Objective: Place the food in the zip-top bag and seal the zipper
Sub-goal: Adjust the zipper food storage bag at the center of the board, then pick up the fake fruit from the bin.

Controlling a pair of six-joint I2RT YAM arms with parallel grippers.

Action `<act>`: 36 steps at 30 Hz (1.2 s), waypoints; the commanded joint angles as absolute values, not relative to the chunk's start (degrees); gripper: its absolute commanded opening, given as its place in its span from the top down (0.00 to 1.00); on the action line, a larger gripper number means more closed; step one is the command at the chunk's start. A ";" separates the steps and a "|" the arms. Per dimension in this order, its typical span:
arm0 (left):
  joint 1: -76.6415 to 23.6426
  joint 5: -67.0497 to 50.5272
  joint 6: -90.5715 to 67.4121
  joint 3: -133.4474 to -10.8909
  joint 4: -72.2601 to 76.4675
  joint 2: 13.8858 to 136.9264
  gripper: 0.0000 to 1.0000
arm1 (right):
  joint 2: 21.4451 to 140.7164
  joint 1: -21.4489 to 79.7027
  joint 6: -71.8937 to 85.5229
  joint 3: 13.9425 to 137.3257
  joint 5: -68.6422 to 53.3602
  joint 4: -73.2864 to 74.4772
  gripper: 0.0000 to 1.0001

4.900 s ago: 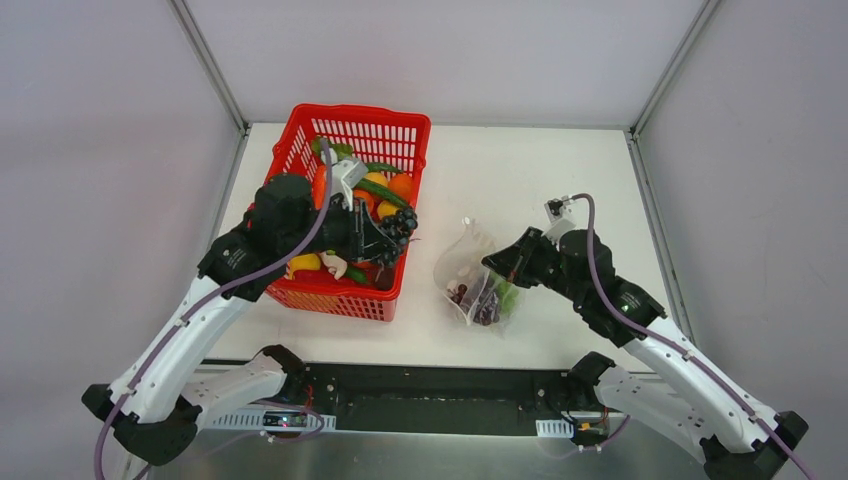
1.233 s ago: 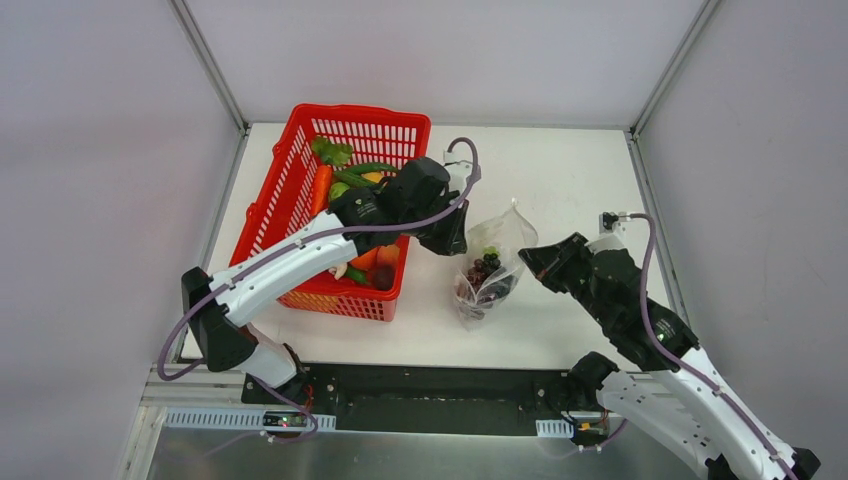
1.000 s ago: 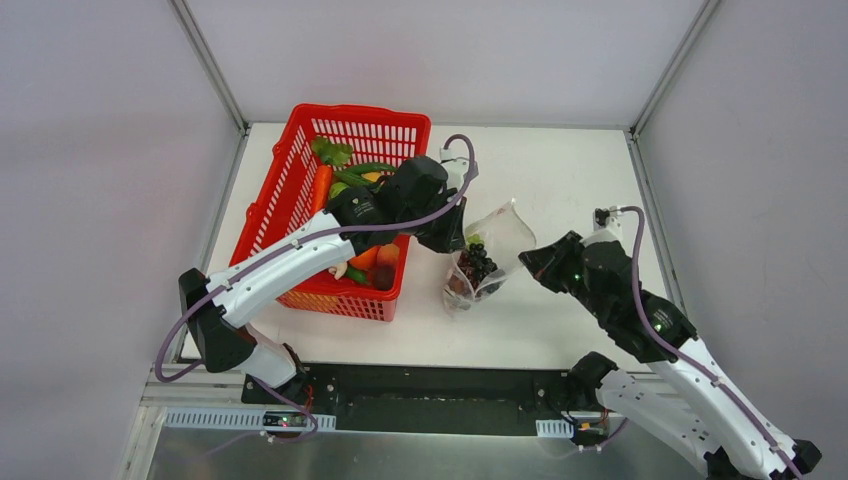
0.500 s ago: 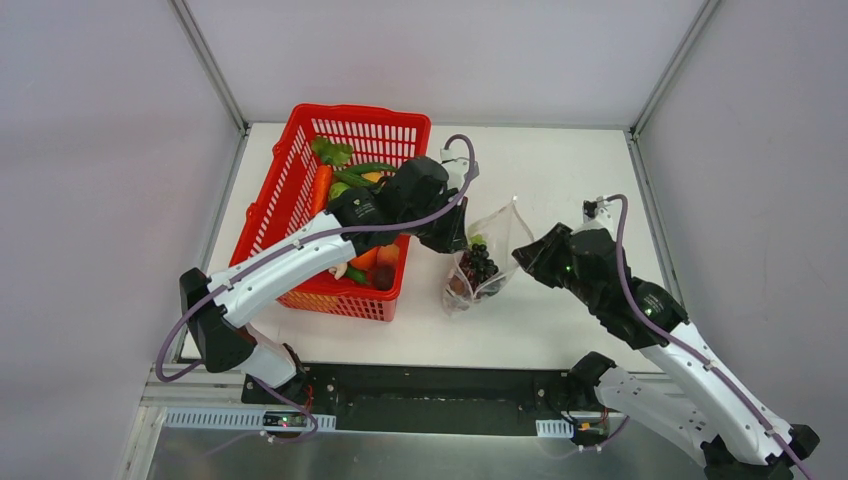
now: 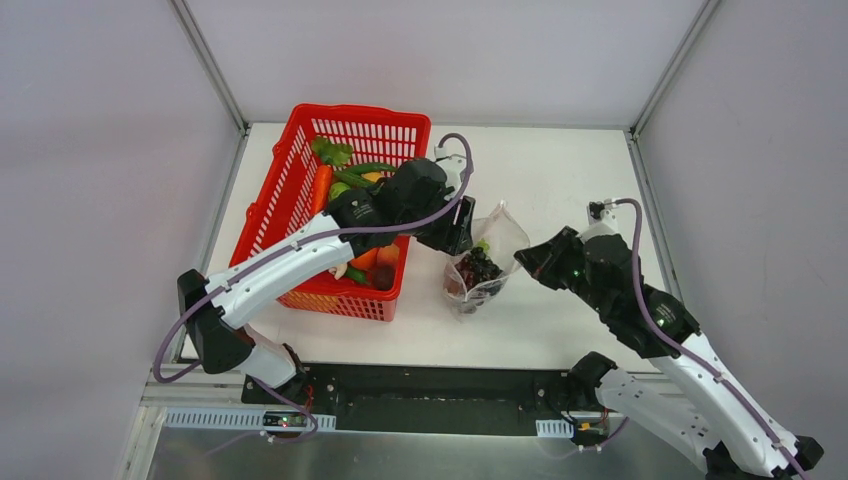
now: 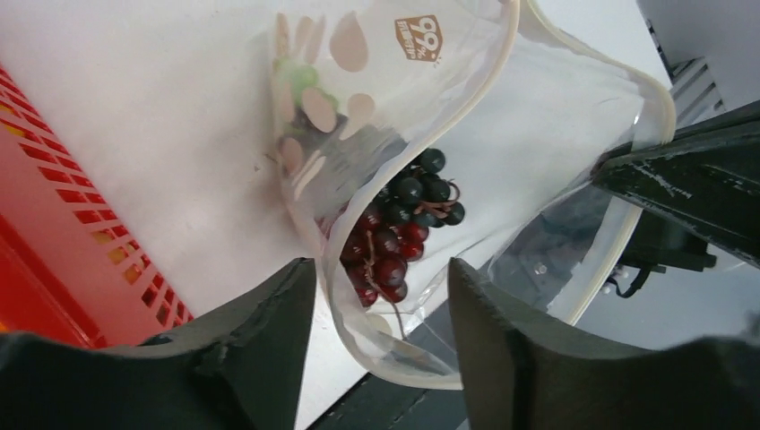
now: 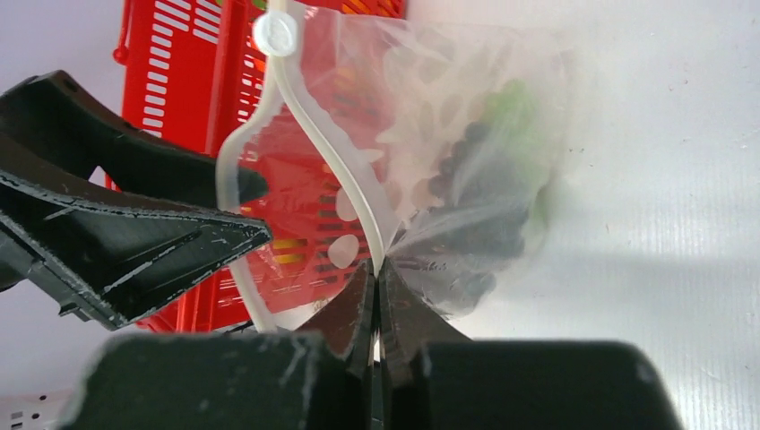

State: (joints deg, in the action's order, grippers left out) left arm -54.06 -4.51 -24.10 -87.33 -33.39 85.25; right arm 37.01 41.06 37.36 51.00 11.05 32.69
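Note:
The zip-top bag [image 5: 492,255] stands on the table with its mouth held up. My right gripper [image 5: 524,258] [image 7: 376,267] is shut on its right rim, pinching the white zipper [image 7: 309,103] strip. My left gripper [image 5: 462,230] [image 6: 381,269] is open, its jaws on either side of the bag's [image 6: 538,134] left rim without gripping it. Dark purple grapes [image 6: 399,224] [image 7: 479,228] and a green piece [image 6: 296,76] [image 7: 515,98] lie inside the bag [image 7: 448,107]. More food [image 5: 345,180] sits in the basket.
The red mesh basket [image 5: 345,122] stands left of the bag, under my left forearm, holding a carrot [image 5: 320,185] and green pieces. White walls [image 5: 100,150] close in the table on three sides. The black base rail [image 5: 430,400] runs along the near edge.
My left jaws have opened and let go of the dark grapes. The bag's mouth has spread wider. My right gripper has shifted slightly along the right rim.

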 commanded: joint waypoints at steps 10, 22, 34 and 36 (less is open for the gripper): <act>-53.11 6.32 -17.19 -86.35 -34.64 73.33 0.08 | 36.92 40.79 39.59 46.77 8.43 23.60 1.00; -33.32 7.12 -17.24 -74.18 -35.25 62.10 0.01 | 37.54 40.84 39.30 47.46 8.51 23.55 1.00; -22.08 -3.71 -19.40 -65.10 -35.21 72.04 0.01 | 36.98 40.84 39.66 47.13 8.08 23.65 1.00; -21.98 -4.43 -19.19 -64.44 -34.29 75.21 0.01 | 36.87 40.78 39.60 47.22 8.05 23.64 1.00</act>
State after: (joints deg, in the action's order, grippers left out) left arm -22.37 0.51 -18.92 -65.82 -35.77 70.70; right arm 37.56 41.06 38.98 46.37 8.29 26.15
